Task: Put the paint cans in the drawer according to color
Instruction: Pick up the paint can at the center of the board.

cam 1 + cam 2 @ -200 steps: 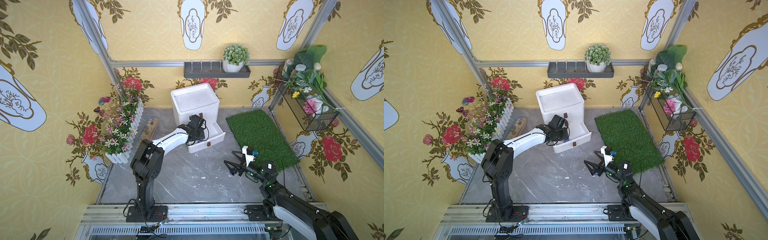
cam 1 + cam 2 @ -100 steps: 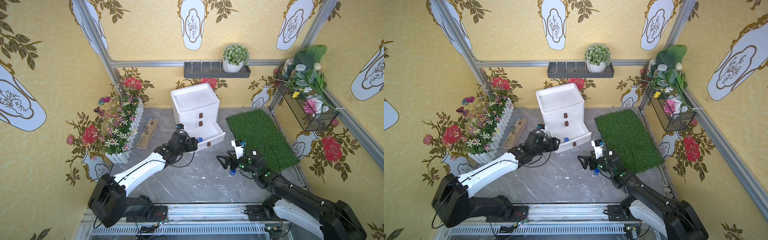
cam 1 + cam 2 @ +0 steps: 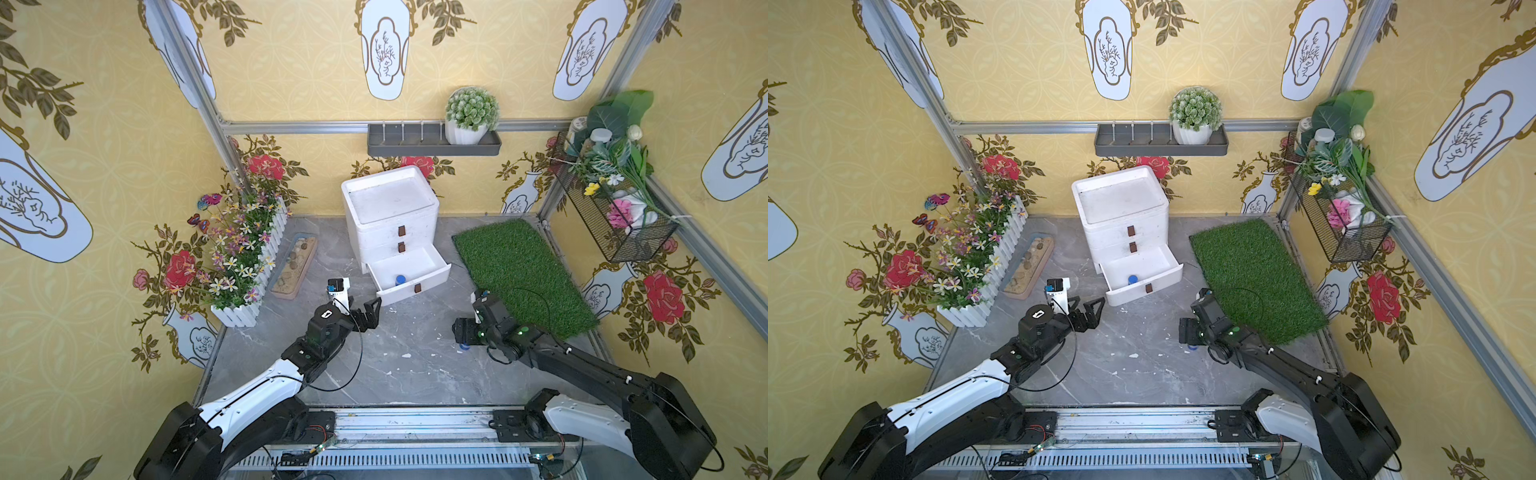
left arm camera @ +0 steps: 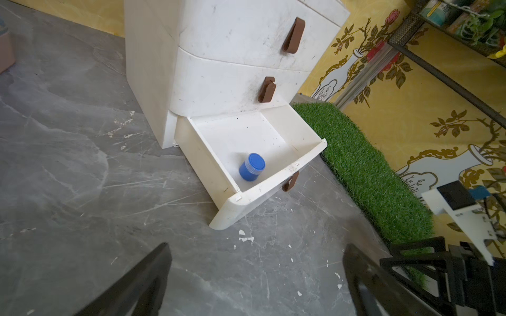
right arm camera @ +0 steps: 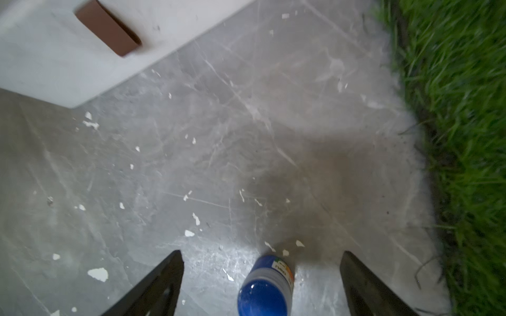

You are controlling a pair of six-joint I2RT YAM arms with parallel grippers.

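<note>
two paint cans show, both blue. the first blue can (image 4: 252, 167) stands upright, lid up, alone in the bottom drawer (image 4: 241, 203), close behind its front wall. the second blue can (image 5: 264, 287) sits on the bare tabletop (image 3: 399, 374), just beside the grass mat (image 3: 519, 270), off its left edge toward the near side. this can stands upright too, lid up.

one white chest (image 3: 390, 208) stands at the middle of the tabletop's far edge. it has three drawers and three brown handles. the upper two drawers are shut and the bottom one is pulled out. the one grass mat fills the far right corner and runs along the right edge.

two arms reach in from the near edge. the left gripper (image 3: 365, 311) hovers over the tabletop just short of the open drawer's front corner. its two fingers are spread wide with nothing between them. the right gripper (image 5: 261, 254) points down over the second blue can. its two fingers (image 5: 156, 284) are apart, one on each side of the can, and a gap shows on both sides, so neither touches it.

along the left edge stand one white fence planter (image 3: 245, 257) of flowers and one tray of pebbles (image 3: 295, 266). small white flecks lie scattered over the grey tabletop.
</note>
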